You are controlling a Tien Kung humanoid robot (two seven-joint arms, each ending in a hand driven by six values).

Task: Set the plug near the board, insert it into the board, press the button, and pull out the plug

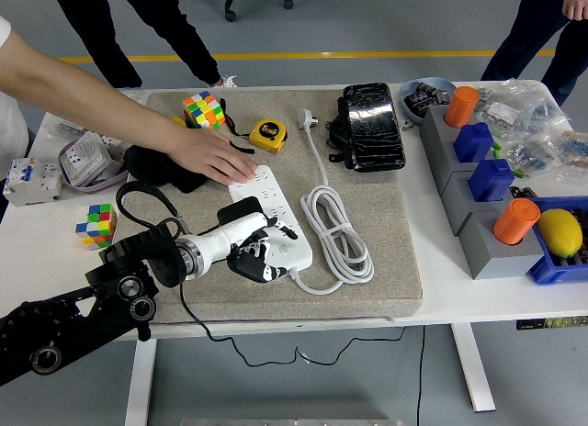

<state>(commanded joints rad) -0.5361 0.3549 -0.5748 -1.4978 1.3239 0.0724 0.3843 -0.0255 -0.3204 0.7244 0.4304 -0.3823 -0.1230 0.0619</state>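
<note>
1. Plug (241, 214), black, sat on the white power board (273, 222) at its near-left part, on the grey mat (386, 261) toward the tabletop's near-left side.
2. Left hand (255, 250), white with black fingers, lay curled over the board's near end, just beside the plug; could not tell whether anything was gripped.
3. Person's hand (216, 157) reached in from the far-left edge and pressed flat on the board's far end.
4. White cable (335, 233) lay coiled just right of the board.
5. Yellow tape measure (267, 133) and colourful cube (204, 109) stood near the mat's far-left corner.
6. Right hand was out of view.
</note>
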